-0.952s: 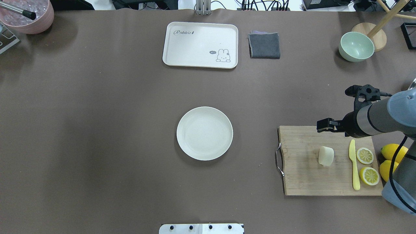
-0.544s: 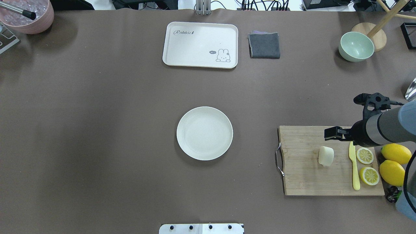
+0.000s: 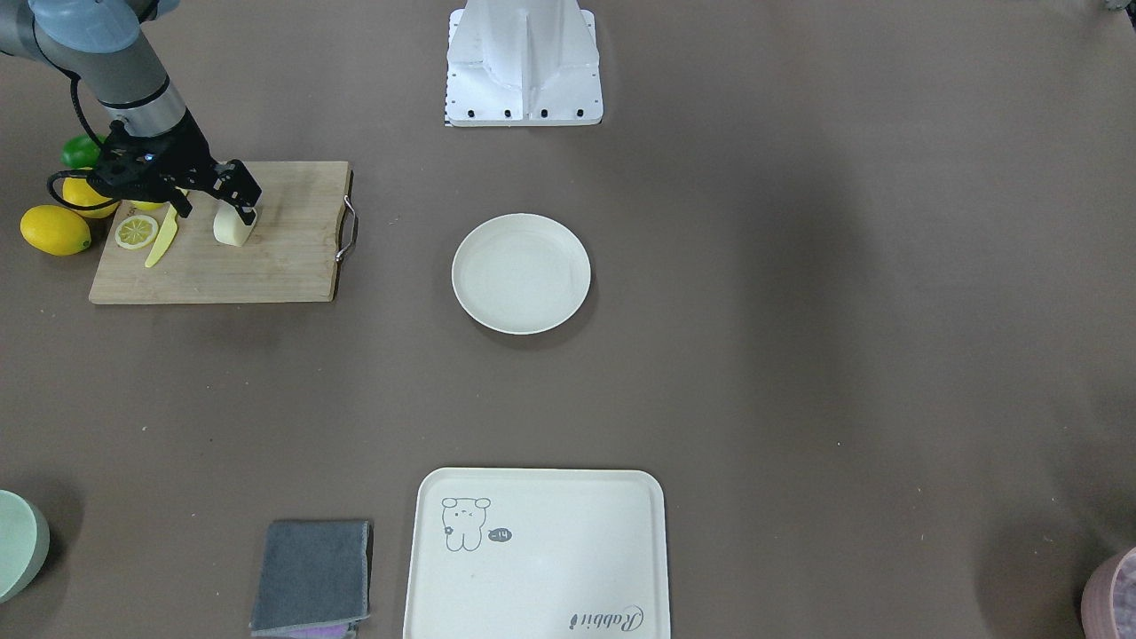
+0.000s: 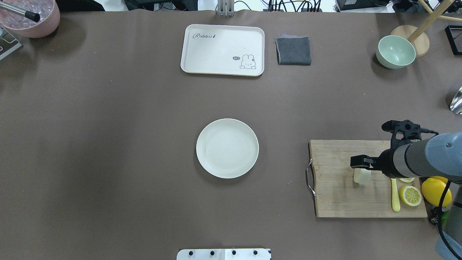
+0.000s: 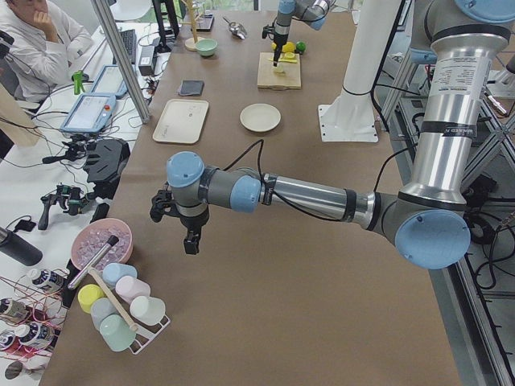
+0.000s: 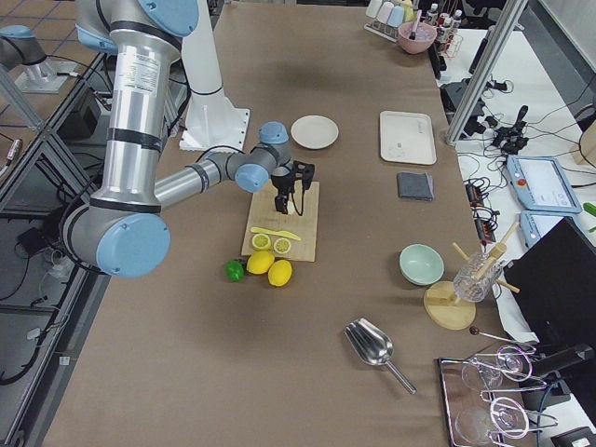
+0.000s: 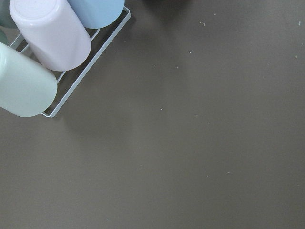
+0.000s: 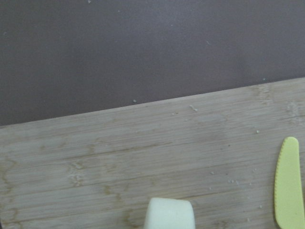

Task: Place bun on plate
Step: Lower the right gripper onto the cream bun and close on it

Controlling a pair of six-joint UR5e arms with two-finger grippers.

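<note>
The bun is a pale cream lump lying on a wooden cutting board at the table's right. My right gripper hangs just above the bun, partly covering it from overhead, and looks open with nothing held. In the front-facing view the right gripper sits right over the bun. The right wrist view shows the bun's top at the bottom edge. The round off-white plate lies bare at the table's centre, well to the left of the board. My left gripper shows only in the exterior left view, where I cannot tell its state.
On the board lie a yellow knife and lemon slices, with whole lemons beside it. At the back stand a cream tray, a grey cloth and a green bowl. A rack of cups is near the left arm.
My right gripper has moved from the board's far edge toward the robot and to the left, and now sits over the bun. The bun and plate have not moved.
</note>
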